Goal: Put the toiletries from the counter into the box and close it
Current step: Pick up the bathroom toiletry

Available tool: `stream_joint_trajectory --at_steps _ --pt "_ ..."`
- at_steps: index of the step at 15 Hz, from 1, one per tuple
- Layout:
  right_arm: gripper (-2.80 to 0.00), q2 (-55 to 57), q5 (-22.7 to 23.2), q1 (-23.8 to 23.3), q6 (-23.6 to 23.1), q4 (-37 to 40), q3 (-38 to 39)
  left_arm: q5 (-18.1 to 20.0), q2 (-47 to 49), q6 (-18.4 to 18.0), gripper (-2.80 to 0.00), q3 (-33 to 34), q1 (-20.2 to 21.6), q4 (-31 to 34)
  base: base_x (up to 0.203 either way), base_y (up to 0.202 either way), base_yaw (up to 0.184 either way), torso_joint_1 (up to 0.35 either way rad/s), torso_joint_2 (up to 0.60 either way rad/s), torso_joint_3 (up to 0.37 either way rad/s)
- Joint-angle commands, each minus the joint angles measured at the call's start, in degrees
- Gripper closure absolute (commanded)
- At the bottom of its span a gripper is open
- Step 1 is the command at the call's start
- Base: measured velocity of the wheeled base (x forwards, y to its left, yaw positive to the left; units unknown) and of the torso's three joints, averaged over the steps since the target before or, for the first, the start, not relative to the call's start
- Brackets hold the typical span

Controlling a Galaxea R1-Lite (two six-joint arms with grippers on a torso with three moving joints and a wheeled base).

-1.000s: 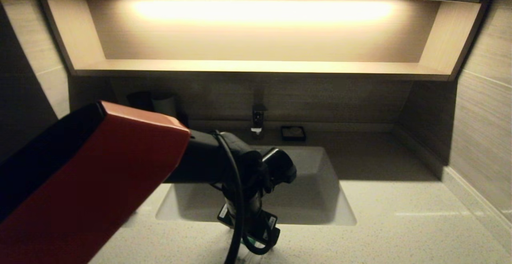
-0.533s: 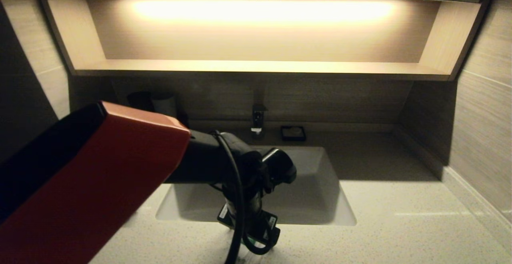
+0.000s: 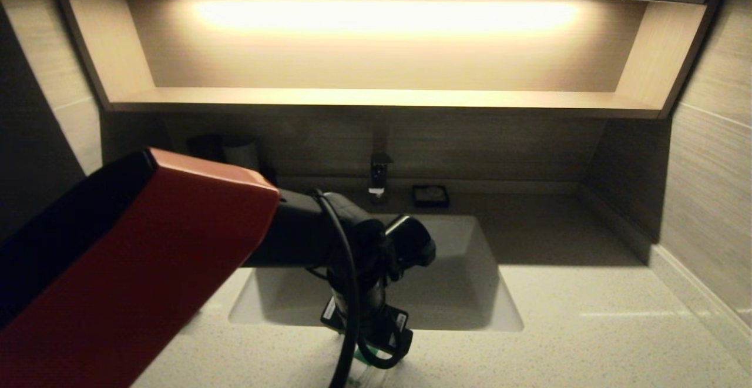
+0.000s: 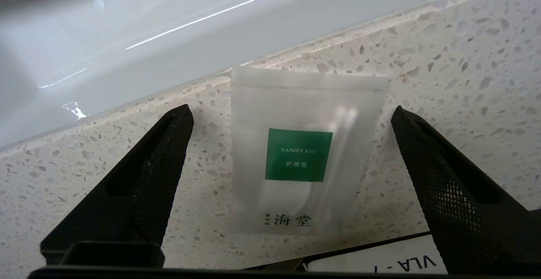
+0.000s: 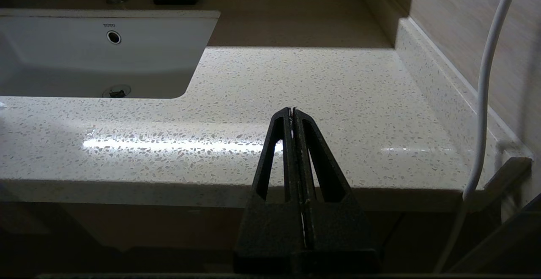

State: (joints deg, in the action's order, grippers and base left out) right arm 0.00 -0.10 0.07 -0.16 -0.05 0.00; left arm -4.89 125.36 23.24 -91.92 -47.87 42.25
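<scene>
A frosted vanity kit packet [image 4: 302, 152] with a green label lies flat on the speckled counter [image 4: 444, 59], just in front of the sink's rim. My left gripper [image 4: 291, 110] is open, points down at the counter, and has one finger on each side of the packet without touching it. In the head view the left gripper [image 3: 368, 334] hangs below the red arm at the sink's front edge. My right gripper [image 5: 292, 110] is shut and empty, held low before the counter's front edge on the right. The box is out of view.
The white sink basin [image 3: 458, 294] lies behind the packet. A faucet [image 3: 379, 176], a black soap dish [image 3: 430, 195] and dark cups [image 3: 238, 150] stand at the back. The wall [image 3: 705, 200] bounds the counter on the right. A white cable [image 5: 486, 80] hangs by the right gripper.
My left gripper has stayed in place over the counter. The right arm does not appear in the earlier frames.
</scene>
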Motion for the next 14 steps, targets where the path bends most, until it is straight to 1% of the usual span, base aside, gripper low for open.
stream_joint_trajectory --at_steps 1,5,14 --pt "0.0 0.0 0.0 0.0 0.0 0.0 0.1 0.1 -0.1 0.3 -2.8 -0.1 0.1 0.2 0.0 0.0 0.0 0.0 0.0 0.0" --pt "0.0 0.0 0.0 0.0 0.0 0.0 0.1 0.2 -0.2 1.7 -2.8 -0.2 0.4 0.4 0.0 0.0 0.0 0.0 0.0 0.0" --pt "0.0 0.0 0.0 0.0 0.0 0.0 0.1 0.5 0.4 1.9 -2.8 -0.3 0.4 0.2 0.0 0.0 0.0 0.0 0.0 0.0"
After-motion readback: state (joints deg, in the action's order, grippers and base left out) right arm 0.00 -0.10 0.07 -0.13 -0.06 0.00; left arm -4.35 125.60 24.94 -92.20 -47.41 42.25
